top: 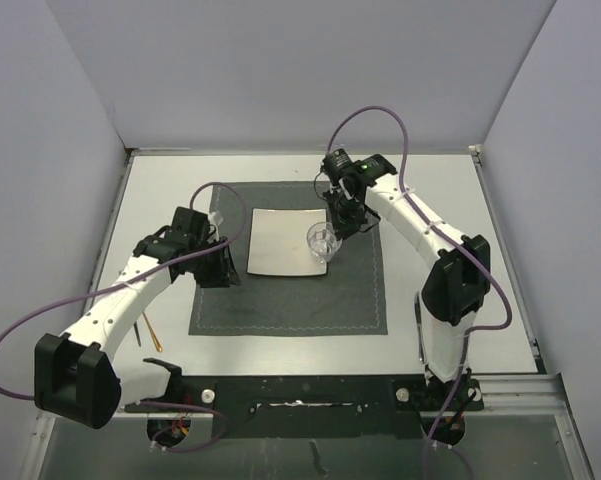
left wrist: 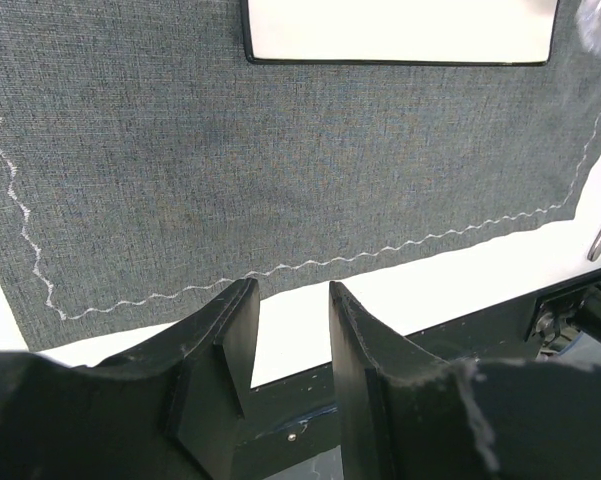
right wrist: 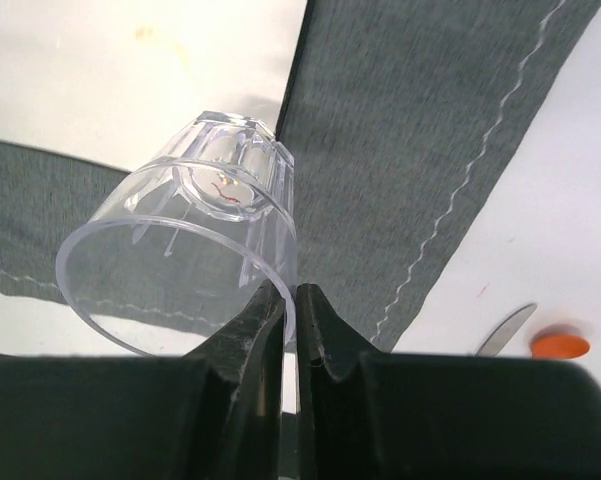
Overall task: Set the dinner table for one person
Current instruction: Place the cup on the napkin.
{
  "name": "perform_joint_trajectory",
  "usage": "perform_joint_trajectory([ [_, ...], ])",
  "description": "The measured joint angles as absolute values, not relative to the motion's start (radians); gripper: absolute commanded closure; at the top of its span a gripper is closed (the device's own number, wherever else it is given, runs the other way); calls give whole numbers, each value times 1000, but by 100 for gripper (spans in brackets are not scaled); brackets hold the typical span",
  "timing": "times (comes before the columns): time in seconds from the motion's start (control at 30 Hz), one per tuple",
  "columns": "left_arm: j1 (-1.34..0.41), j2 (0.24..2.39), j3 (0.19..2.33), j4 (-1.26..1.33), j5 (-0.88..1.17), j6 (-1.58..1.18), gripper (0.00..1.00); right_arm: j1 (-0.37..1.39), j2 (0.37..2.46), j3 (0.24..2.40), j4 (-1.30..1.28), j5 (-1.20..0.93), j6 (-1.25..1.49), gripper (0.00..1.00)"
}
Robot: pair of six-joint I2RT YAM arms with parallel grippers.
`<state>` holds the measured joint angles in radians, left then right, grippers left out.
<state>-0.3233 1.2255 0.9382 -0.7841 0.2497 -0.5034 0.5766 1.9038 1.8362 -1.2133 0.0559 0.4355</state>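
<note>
On the white dinner table (top: 430, 190) lies a dark grey stitched placemat (top: 280, 300) with a square white plate (top: 280, 240) on it. My right gripper (top: 332, 232) is shut on the rim of a clear plastic cup (top: 323, 240) and holds it tilted over the plate's right edge. In the right wrist view the cup (right wrist: 195, 230) has its wall pinched between the jaws of that gripper (right wrist: 290, 295). My left gripper (top: 220, 265) hovers over the placemat's left part. In its own wrist view it (left wrist: 292, 290) stands open with nothing in it.
A thin golden stick (top: 152, 333) lies on the table left of the placemat. A silver blade tip (right wrist: 505, 330) and an orange piece (right wrist: 560, 345) lie on the table beyond the placemat's edge. The black front rail (left wrist: 460, 330) runs along the near edge.
</note>
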Motion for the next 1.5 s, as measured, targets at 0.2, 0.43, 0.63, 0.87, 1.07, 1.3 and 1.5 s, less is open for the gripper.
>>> perform_joint_trajectory([
  [0.2,-321,1258,938,-783,250,-488,67,498,1962,1950,-1215,45,408,100],
  [0.43,-319,1282,939,-783,250,-480,67,403,2043,2052,-1216,19,393,100],
  [0.63,-319,1316,939,-781,250,-467,67,348,2141,2158,-1222,2,379,100],
  [0.87,-314,1358,939,-769,251,-456,67,327,2188,2183,-1219,-1,374,100],
  [1.07,-312,1359,940,-770,250,-450,67,318,2254,2256,-1217,-4,373,100],
  [1.3,-306,1374,940,-770,242,-448,67,285,2337,2363,-1213,-4,369,100],
  [1.5,-300,1411,946,-769,240,-444,67,242,2373,2386,-1214,-3,366,100],
])
